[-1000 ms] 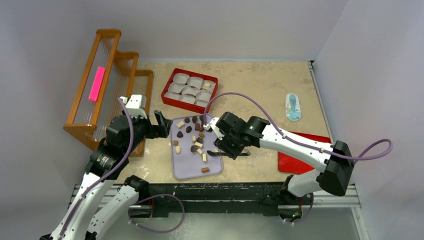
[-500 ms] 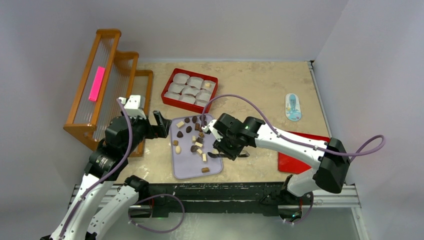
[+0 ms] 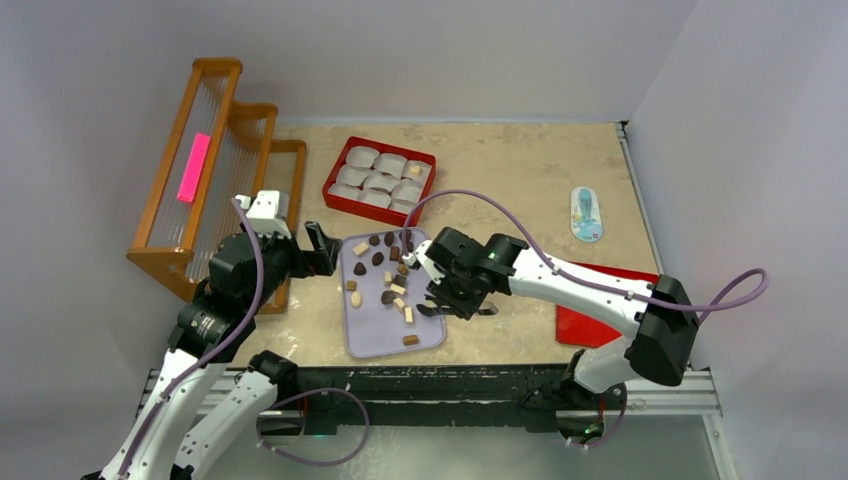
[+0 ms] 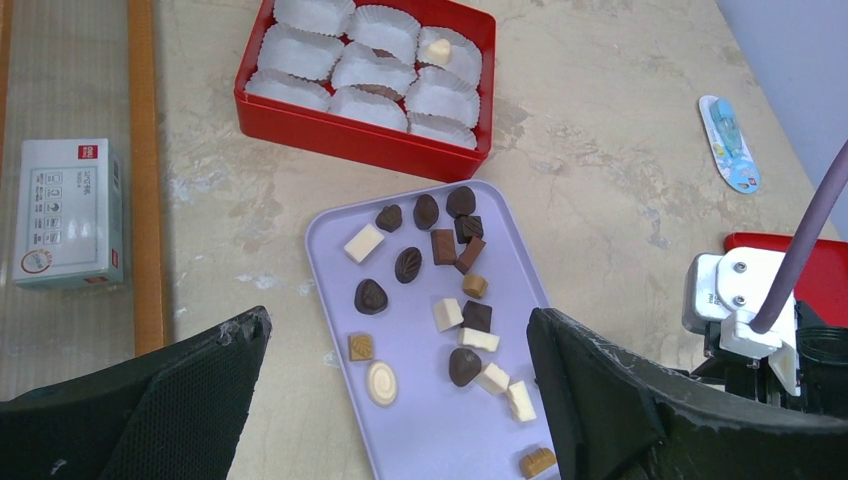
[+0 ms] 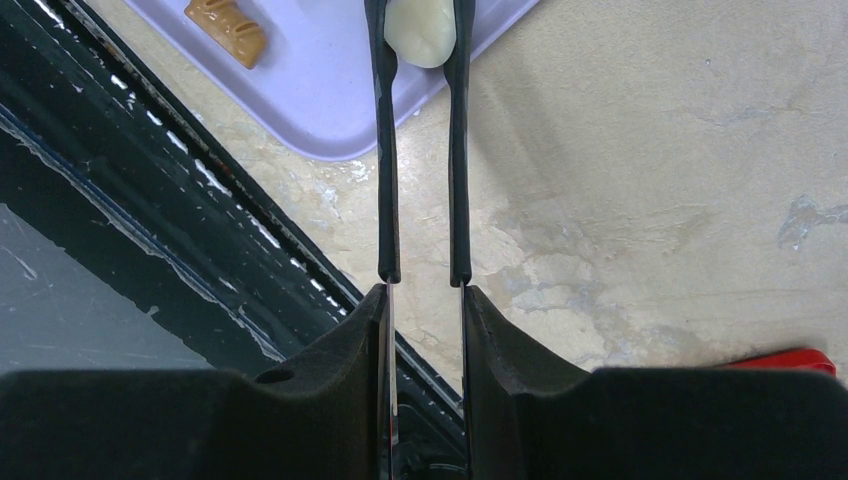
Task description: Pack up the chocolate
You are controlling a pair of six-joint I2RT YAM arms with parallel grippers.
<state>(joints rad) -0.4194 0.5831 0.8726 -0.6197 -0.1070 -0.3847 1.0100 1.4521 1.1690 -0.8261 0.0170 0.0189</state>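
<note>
Several chocolate pieces, dark brown, light brown and cream-white, lie on a lavender tray; they also show in the left wrist view. My right gripper is shut on black tongs. The tongs pinch a cream-white chocolate just above the tray's near right corner. My left gripper is open and empty, near the tray's left side. A red box of white paper cups stands beyond the tray. One cup holds a cream piece.
A wooden rack with a pink strip stands at the left, a white carton inside it. A red lid lies at the right under my right arm. A blue-white packet lies far right. The black rail runs along the front edge.
My right gripper has shifted slightly left with the tongs. The left arm has not moved.
</note>
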